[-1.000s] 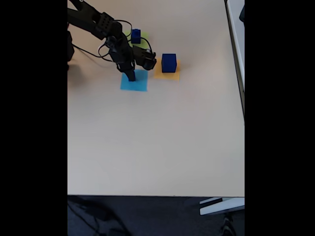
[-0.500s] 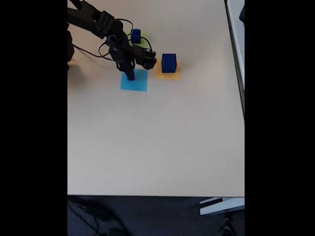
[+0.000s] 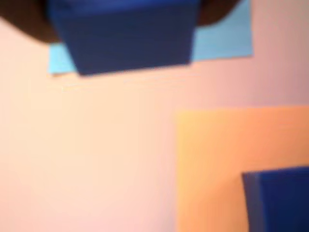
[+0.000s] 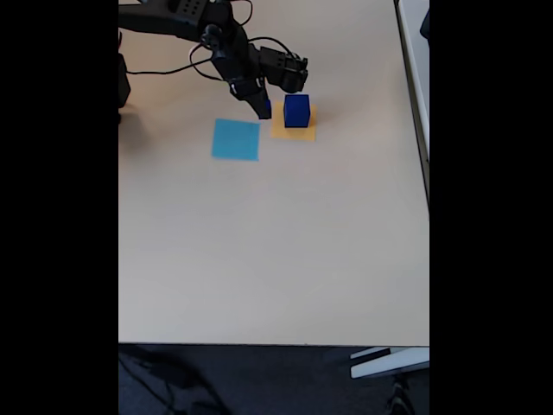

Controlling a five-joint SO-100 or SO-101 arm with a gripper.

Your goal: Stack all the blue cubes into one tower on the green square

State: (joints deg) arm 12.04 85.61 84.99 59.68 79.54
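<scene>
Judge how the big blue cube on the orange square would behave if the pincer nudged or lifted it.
The big blue cube looks solid with flat faces, so it would probably slide, not roll. It sits flat on the orange square, which looks thin and might shift with it. Its straight sides should suit the pincer, though weight can't be judged.

In the fixed view the arm (image 4: pixel 186 19) reaches in from the upper left, stretched almost level across the top, then bends at the wrist (image 4: pixel 281 67) so the gripper (image 4: pixel 263 109) points down and a little right. Its jaws are closed on a cube (image 4: pixel 267 107) — held clear of the table (the wrist view is blurred, cube (image 3: pixel 128 36) at top).
</scene>
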